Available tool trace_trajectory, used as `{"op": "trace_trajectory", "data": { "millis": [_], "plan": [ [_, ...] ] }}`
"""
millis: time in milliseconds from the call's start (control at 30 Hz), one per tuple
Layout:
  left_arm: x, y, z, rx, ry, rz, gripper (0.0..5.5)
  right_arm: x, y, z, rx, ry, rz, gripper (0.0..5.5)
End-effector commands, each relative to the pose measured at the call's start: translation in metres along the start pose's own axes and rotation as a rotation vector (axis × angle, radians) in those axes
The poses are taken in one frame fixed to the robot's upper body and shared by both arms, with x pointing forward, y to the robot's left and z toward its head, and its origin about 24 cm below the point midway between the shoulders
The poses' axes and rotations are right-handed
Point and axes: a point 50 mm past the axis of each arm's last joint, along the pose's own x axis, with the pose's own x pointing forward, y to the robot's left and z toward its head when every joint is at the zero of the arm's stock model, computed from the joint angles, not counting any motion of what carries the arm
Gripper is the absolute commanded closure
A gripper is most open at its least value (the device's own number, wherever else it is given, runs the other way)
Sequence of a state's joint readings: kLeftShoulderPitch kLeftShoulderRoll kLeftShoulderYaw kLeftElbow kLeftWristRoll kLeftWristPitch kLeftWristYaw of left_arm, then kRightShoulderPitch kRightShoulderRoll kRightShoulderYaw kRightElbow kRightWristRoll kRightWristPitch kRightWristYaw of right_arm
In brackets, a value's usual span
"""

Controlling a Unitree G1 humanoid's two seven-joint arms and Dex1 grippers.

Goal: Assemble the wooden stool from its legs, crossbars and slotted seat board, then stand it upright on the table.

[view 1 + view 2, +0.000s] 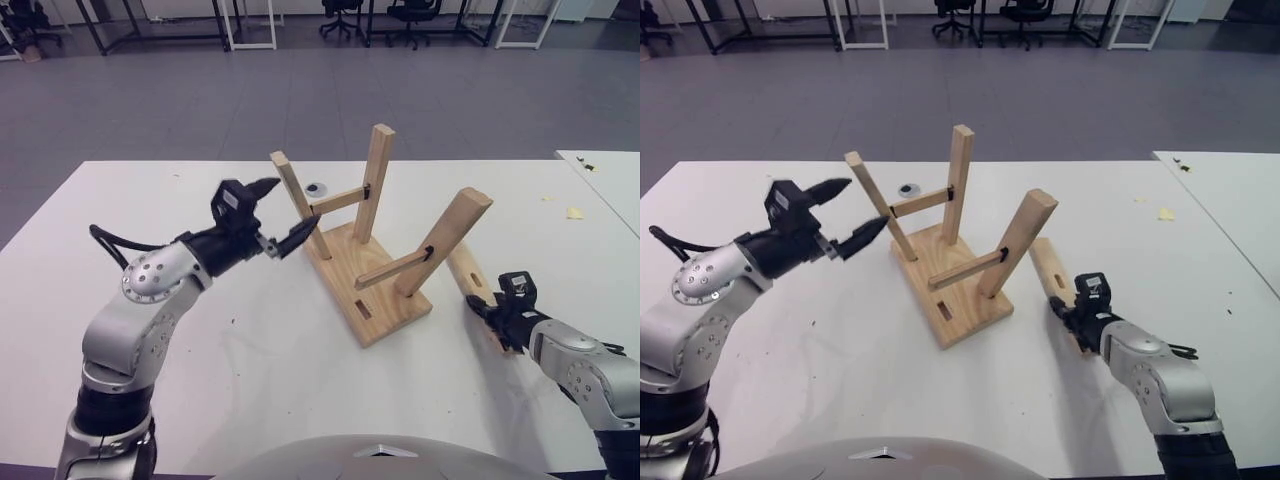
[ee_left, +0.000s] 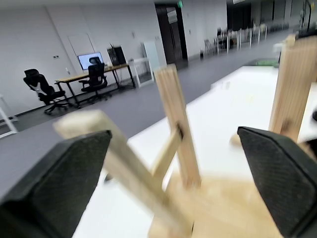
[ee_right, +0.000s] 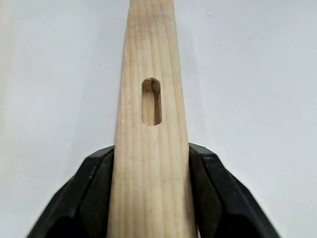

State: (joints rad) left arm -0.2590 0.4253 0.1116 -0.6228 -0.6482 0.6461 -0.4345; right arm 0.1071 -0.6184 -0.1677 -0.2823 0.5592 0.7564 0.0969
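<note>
Fourth-leg step. Right end effector (image 3: 152,161) clamped on loose leg (image 3: 151,54), lower right on bench (image 1: 250,380). Left end effector (image 1: 295,205) apart, centre-left. Next, judged: insert leg into free slot (image 1: 363,309) in seat board (image 1: 340,265).

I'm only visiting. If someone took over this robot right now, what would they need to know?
Left gripper: fingers open, at one standing leg.
Right gripper: shut on the loose leg, which lies on the table.
Done: seat board lies flat with three legs standing in it and two crossbars attached.
Left: fit the fourth leg, then stand the stool upright.
</note>
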Motion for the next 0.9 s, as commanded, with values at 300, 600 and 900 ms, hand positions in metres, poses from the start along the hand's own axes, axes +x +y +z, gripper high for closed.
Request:
{"op": "trace_trajectory", "data": {
  "millis": [300,600,900],
  "plan": [
    [0.090,-0.005,0.108,-0.602,-0.458,-0.336,0.81,-0.076,0.132,0.208,-0.684,-1.023,0.610,3.43],
    [0.080,0.004,0.104,-0.613,-0.459,-0.210,2.23,-0.069,0.125,0.204,-0.755,-0.996,0.584,3.43],
    [0.073,0.008,0.092,-0.629,-0.424,-0.146,3.79,-0.070,0.126,0.208,-0.714,-1.020,0.583,3.43]
  ]
}}
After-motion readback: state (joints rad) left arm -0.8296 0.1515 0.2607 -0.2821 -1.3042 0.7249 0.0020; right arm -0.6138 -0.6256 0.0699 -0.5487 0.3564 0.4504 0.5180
